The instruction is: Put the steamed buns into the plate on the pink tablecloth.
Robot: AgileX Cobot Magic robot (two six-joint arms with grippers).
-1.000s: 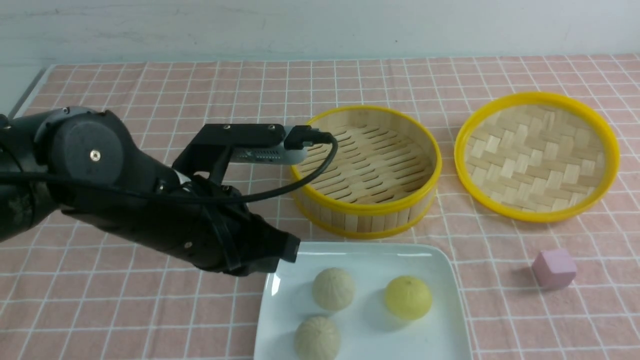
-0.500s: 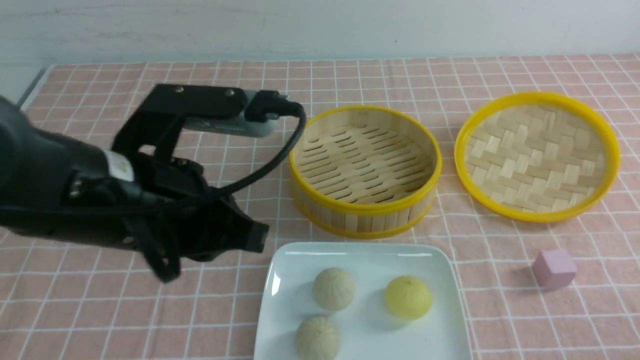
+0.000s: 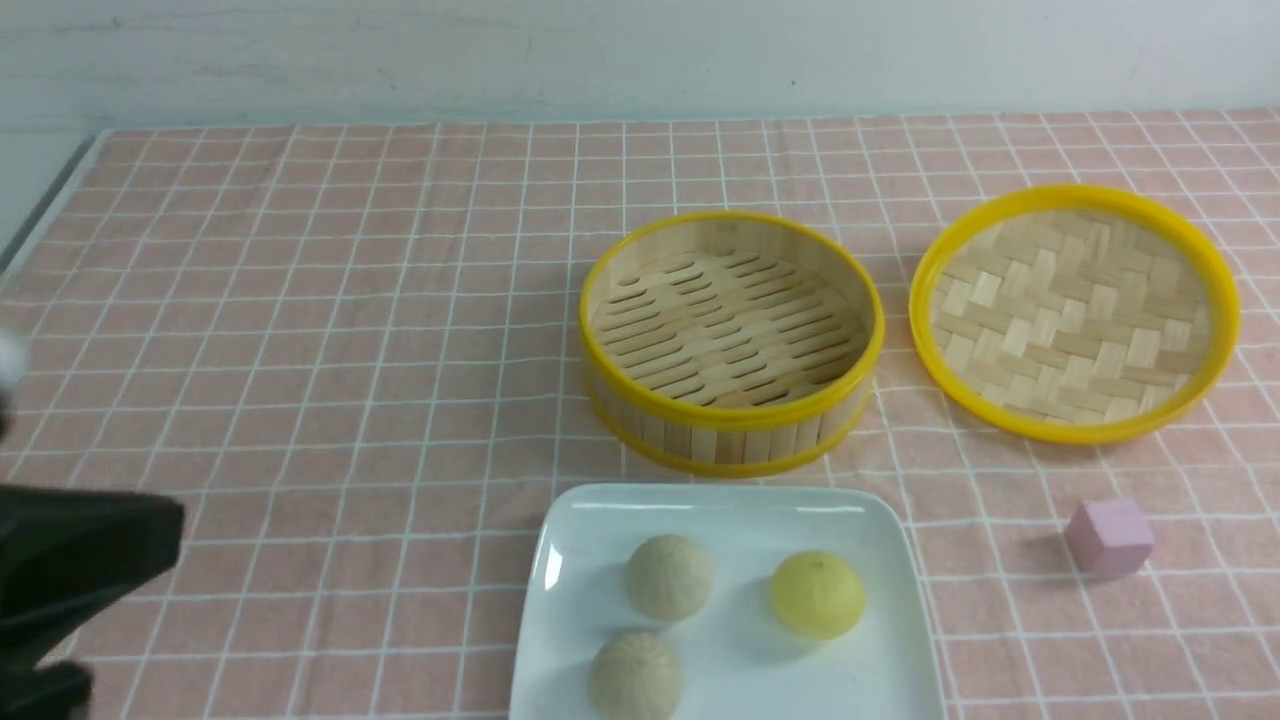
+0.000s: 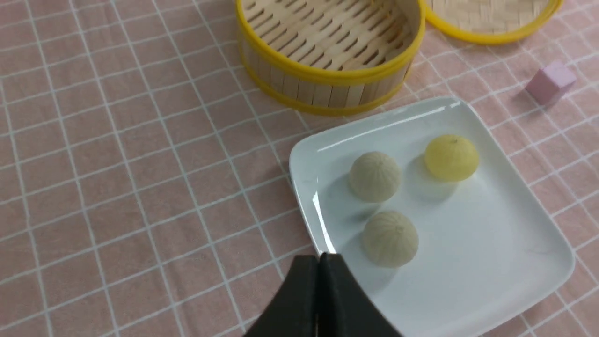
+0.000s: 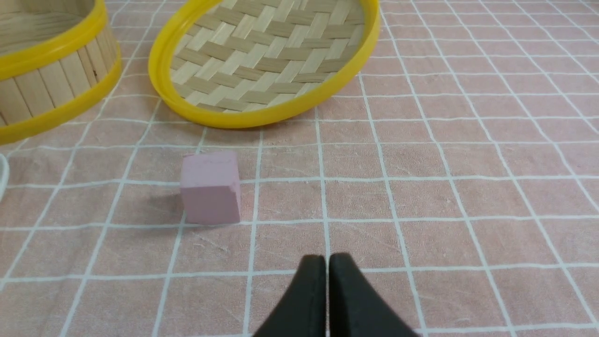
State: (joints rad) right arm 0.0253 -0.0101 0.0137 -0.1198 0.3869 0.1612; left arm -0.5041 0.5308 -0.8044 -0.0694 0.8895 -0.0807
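Three steamed buns lie on the white square plate [image 3: 880,690]: a beige one [image 3: 668,576], a yellow one [image 3: 816,594] and a second beige one [image 3: 634,676] at the near edge. The plate rests on the pink tablecloth [image 3: 300,300]. In the left wrist view my left gripper [image 4: 319,262] is shut and empty, its tips over the plate's [image 4: 491,243] near-left rim, beside the closest beige bun [image 4: 390,238]. Only a dark part of the left arm [image 3: 70,570] shows in the front view. My right gripper [image 5: 327,262] is shut and empty above bare cloth.
A round yellow-rimmed bamboo steamer basket [image 3: 730,340] stands behind the plate, with nothing inside. Its woven lid [image 3: 1075,310] lies to the right. A small pink cube [image 3: 1108,536] sits right of the plate, a short way ahead of my right gripper in its wrist view [image 5: 211,187].
My left arm has pulled back from the plate's left edge to the lower left corner of the front view. The buns, plate, basket and lid have not moved.
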